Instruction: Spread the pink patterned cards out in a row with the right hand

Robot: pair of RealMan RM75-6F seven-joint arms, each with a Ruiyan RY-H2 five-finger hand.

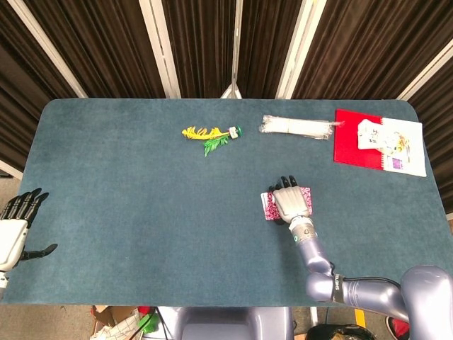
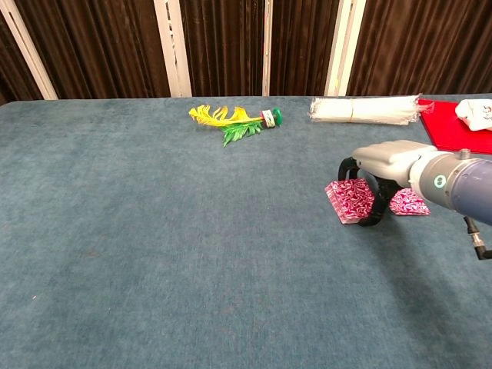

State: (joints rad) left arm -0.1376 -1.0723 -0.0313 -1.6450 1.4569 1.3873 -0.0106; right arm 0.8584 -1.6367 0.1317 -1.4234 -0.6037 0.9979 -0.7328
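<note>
The pink patterned cards lie on the blue-green table right of centre. In the chest view they show as a thick stack with more cards to its right. My right hand lies palm down on top of them. Its dark fingers reach past the cards' far edge and its palm covers their middle. My left hand hangs open at the table's left edge, far from the cards and holding nothing.
A yellow and green feathered toy lies at the back centre, with a clear packet of white sticks to its right. A red folder with a white bag on it sits at the back right corner.
</note>
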